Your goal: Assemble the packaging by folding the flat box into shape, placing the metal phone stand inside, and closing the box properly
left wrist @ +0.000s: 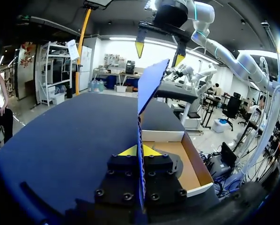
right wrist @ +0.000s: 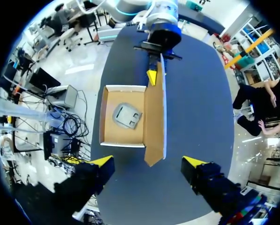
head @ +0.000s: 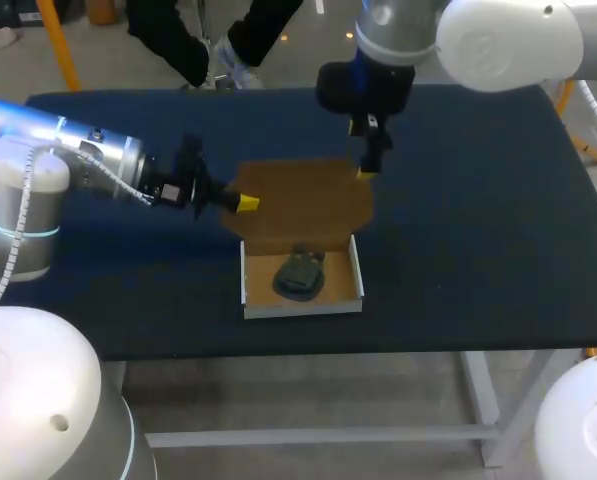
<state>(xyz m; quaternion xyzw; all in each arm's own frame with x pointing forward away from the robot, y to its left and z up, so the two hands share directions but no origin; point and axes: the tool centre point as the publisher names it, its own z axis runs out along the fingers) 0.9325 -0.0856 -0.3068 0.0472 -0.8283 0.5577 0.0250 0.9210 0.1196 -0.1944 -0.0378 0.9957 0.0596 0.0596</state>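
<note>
Closing the box (head: pixel 303 306) is the step in hand, by my reading. One phone stand (head: pixel 300 272) lies inside the box. The left gripper (head: pixel 246 203) is clamped on the lid (head: pixel 308 200) at the box's left and holds it raised. The right gripper (head: pixel 366 172) hangs above the box's far side, fingers spread, empty. Next move calls for swinging the lid down and tucking it. Count: one box, one stand, two grippers.

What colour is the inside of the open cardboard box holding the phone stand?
The open cardboard box is plain brown inside; right wrist view shows it best.
</note>
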